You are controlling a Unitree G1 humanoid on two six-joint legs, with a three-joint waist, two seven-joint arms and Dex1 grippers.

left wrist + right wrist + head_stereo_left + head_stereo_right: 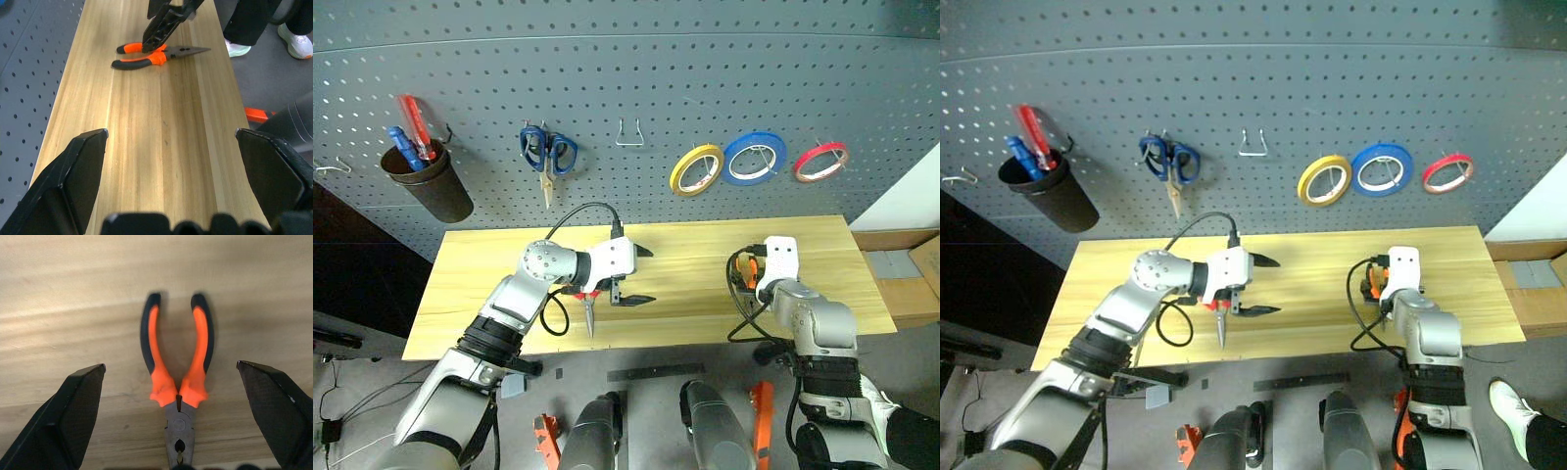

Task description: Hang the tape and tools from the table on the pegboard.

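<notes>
1. The right tool [171, 382] hovered low over the worktop [695, 245] near its right end, its two black fingers [63, 416] spread wide and released, with the pliers [177, 372] lying flat between them, untouched, orange-and-black handles pointing away from the wrist.
2. The left tool [641, 276] sat over the middle of the worktop, pointing toward the robot's right, its fingers [73, 181] likewise spread wide and grasping nothing.
3. Just under the left wrist, near the front edge of the worktop, lay a slim pointed tool with red at its handle end [588, 311]; whether it was the scissors or the screwdriver could not be told.
4. Behind the worktop stood the pegboard [705, 59].
5. On its hooks, from the robot's right: the red tape [820, 162] already hung at the far right, beside it the blue ring [755, 158], then the yellow ring [696, 169], an empty metal hook [628, 137], the blue-handled scissors [548, 154], and a dark cup [429, 181] holding red and blue pens [411, 132].
</notes>
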